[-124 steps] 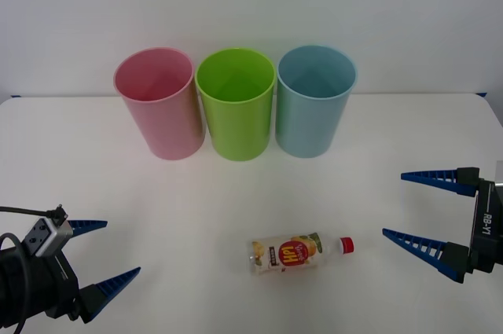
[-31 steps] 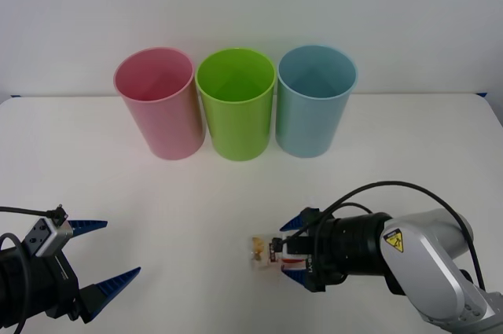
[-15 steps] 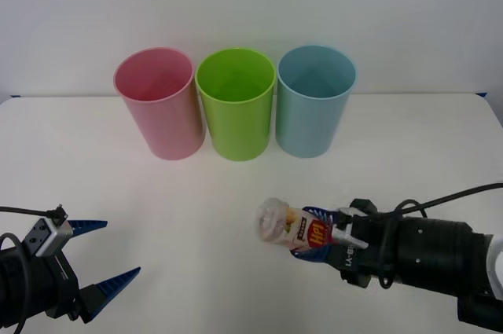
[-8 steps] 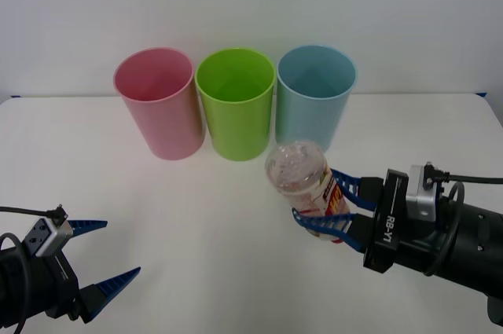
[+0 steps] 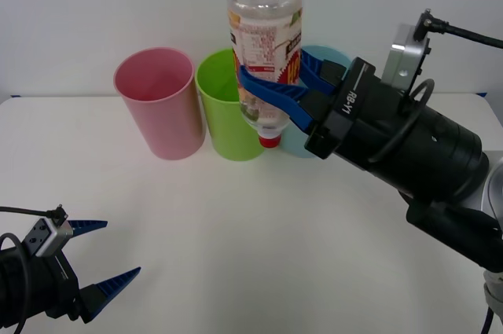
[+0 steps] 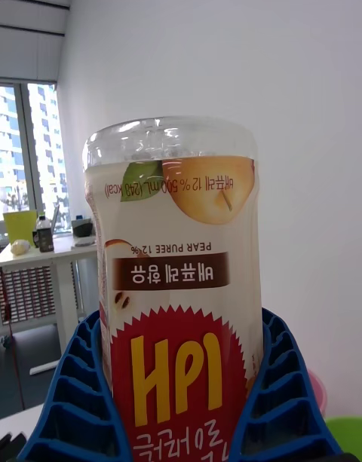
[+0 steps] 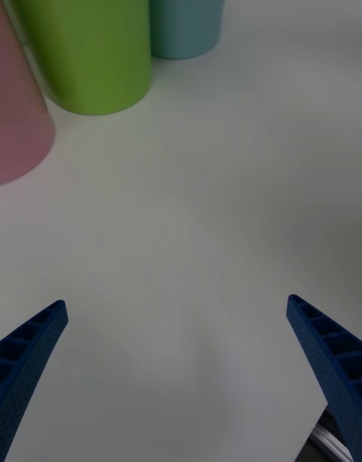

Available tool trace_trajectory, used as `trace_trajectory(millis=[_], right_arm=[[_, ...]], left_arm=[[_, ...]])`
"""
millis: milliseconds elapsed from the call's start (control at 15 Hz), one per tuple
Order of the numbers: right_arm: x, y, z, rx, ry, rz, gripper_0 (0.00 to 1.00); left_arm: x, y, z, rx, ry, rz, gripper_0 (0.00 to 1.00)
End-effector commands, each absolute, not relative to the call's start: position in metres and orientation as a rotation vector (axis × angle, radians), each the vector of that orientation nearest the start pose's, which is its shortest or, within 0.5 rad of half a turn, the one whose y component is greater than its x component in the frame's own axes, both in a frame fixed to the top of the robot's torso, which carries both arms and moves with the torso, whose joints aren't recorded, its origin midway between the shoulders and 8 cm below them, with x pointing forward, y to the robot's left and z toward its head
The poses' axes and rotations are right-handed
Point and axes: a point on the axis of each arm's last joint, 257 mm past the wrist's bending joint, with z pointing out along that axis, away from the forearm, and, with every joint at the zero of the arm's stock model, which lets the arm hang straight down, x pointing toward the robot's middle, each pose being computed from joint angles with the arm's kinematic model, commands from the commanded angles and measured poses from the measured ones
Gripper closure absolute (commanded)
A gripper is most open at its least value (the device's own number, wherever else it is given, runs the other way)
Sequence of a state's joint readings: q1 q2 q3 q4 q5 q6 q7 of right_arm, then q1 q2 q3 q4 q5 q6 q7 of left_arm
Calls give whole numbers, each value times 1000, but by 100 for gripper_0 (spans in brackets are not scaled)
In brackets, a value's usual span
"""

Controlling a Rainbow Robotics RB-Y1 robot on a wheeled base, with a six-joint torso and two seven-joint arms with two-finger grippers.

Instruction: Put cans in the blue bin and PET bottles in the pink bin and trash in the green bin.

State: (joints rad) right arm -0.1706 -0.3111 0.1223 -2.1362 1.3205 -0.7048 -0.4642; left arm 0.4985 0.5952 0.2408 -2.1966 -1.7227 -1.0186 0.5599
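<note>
Table (image 5: 236, 224): a plain white top was seen, bare in the middle, with a pale wall behind it.
Room: in the right wrist view a white wall, a window with buildings outside and a desk with small items were seen behind the bottle.
Bins: the pink bin (image 5: 157, 102), the green bin (image 5: 222, 114) and the blue bin (image 5: 322, 59) were lined up at the far edge of the table, pink at the robot's left, green in the middle, blue at the right and largely hidden by the right arm.
PET bottle (image 5: 265, 27): it was held high above the table, upside down with its red cap pointing downward, in front of the green and blue bins.
Right end effector (image 5: 271, 94): its blue ribbed fingers were clamped on the bottle's labelled body from both sides.
Left end effector (image 5: 98, 259): it was parked low at the near left corner, fingers spread wide with nothing between them.
Change from half a second before: the bottle, then held low over the table before the blue bin, had been lifted well above the bin rims and turned cap-down; the left arm and the three bins had not been moved.
</note>
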Motion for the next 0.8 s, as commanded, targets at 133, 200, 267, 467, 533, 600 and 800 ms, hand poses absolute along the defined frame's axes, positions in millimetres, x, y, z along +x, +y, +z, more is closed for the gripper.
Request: trace_trajectory(millis=[133, 200, 267, 467, 533, 600, 800], right_arm=[[432, 44, 83, -654, 994, 921, 100], [447, 58, 89, -642, 996, 912, 100], [463, 73, 92, -631, 1005, 898, 100], [509, 112, 97, -593, 1051, 880, 100], [523, 123, 97, -579, 1069, 871, 100], [536, 136, 96, -578, 1090, 862, 100], [566, 172, 87, -548, 1154, 821, 100]], left_arm=[[314, 242, -245, 909, 1957, -372, 0], [314, 242, -245, 909, 1957, -372, 0], [314, 242, -245, 909, 1957, -372, 0], [314, 242, -245, 909, 1957, -372, 0], [314, 242, -245, 909, 1957, -372, 0], [314, 242, -245, 909, 1957, -372, 0], [314, 242, -245, 909, 1957, -372, 0]])
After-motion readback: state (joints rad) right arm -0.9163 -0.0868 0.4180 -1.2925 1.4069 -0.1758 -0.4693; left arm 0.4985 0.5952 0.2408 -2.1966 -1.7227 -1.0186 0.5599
